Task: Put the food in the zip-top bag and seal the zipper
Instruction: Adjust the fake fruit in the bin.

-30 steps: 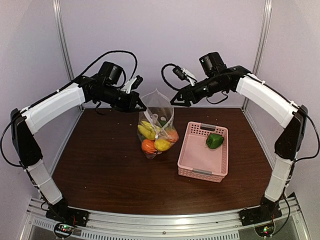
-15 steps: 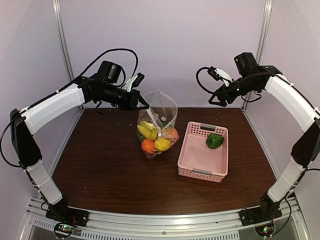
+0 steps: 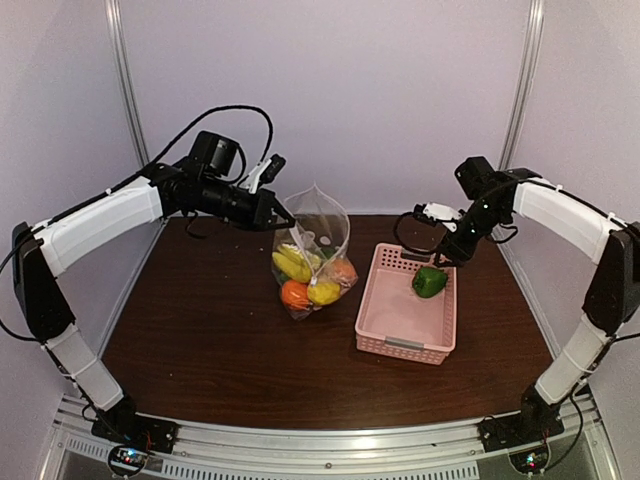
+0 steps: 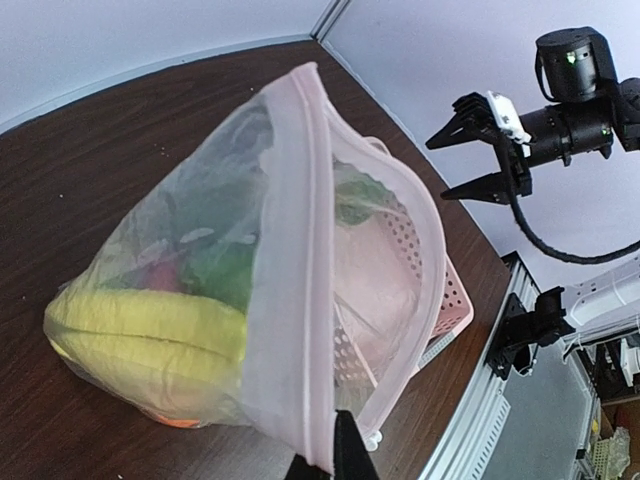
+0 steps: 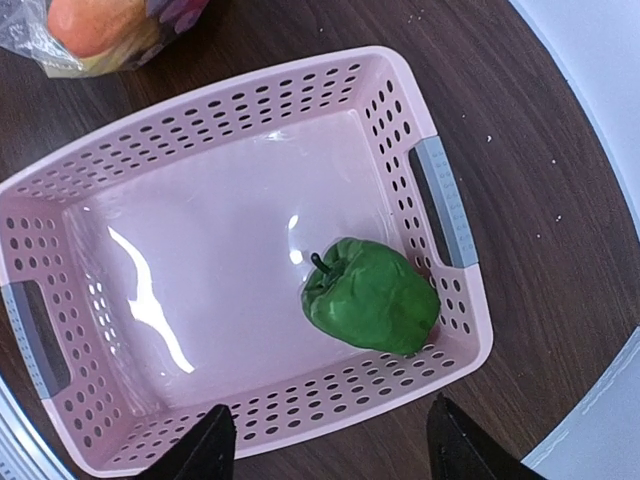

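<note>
On a dark brown table (image 3: 220,340), one pink slatted basket (image 3: 400,320) is sitting with its two grey handles (image 5: 440,200) at the short ends. A single green pepper (image 3: 429,281) is lying inside it at the far right corner, close to the wall, the only piece of food outside the bag. Directly above the basket's far right part, the right gripper (image 3: 450,250) is hovering and pointing down, its two fingers (image 5: 215,445) spread wide and holding nothing. Just left of the basket, and not touching it, one clear zip-top bag (image 3: 322,222) is standing upright on the table with its mouth gaping. Four pieces are showing through the film from above: one yellow banana (image 3: 291,263), one orange (image 3: 295,293), one yellow lemon (image 3: 324,291) and one reddish-orange piece (image 3: 343,270) on the side nearest the basket. In the left wrist view a dark green shape (image 4: 225,270) is also showing inside, its kind unclear. The zipper (image 4: 300,250), a pale strip, is running around the open mouth, unsealed. On the side of the bag away from the basket, the left gripper (image 3: 280,215) is holding the bag up by its top edge, its two fingers pressed together and pinching the mouth strip.
</note>
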Controlling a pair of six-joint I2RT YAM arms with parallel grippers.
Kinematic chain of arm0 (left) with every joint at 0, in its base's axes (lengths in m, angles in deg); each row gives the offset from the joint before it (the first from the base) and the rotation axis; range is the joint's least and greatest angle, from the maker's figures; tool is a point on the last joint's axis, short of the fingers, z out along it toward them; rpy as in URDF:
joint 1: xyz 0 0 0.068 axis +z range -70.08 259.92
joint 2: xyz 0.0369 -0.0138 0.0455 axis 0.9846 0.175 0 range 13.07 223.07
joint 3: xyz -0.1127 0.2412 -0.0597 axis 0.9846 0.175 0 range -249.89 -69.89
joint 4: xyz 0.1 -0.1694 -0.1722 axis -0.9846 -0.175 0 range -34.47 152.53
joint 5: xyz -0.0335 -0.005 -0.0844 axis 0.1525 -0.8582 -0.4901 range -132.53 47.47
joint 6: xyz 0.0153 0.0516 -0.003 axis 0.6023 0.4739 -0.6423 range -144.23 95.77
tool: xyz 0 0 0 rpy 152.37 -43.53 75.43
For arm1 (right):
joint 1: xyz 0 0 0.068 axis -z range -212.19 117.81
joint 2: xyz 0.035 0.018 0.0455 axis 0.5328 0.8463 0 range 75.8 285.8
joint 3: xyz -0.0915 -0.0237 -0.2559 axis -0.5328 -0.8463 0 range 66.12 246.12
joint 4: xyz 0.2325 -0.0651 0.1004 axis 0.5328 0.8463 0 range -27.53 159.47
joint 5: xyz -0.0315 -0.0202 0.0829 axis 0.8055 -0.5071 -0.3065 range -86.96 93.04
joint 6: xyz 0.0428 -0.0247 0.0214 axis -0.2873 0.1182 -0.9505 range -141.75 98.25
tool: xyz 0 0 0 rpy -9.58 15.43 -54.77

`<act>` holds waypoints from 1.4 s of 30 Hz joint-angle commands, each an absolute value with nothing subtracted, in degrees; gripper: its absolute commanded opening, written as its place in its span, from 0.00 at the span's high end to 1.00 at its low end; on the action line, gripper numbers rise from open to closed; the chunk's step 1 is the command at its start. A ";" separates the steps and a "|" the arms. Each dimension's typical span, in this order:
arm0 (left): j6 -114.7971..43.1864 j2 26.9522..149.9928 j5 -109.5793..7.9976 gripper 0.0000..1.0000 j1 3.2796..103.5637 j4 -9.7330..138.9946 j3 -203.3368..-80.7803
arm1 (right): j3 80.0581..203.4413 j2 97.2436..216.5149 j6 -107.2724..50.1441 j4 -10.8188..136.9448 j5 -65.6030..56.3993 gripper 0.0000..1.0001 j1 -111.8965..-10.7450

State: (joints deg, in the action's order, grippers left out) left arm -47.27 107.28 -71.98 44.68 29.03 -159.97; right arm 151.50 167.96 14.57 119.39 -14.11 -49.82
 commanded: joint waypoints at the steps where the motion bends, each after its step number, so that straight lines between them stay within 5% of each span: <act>1: -47.51 105.50 -72.70 1.00 44.76 33.08 -158.57 | 150.76 172.81 21.40 118.43 -9.25 0.34 -49.60; 31: -47.69 104.35 -73.67 1.00 44.76 33.17 -156.58 | 152.01 186.53 28.98 116.41 -5.84 0.28 -51.63; 42: -48.46 105.01 -74.86 1.00 44.76 35.27 -156.71 | 159.71 186.47 17.28 131.46 -28.31 0.35 -53.46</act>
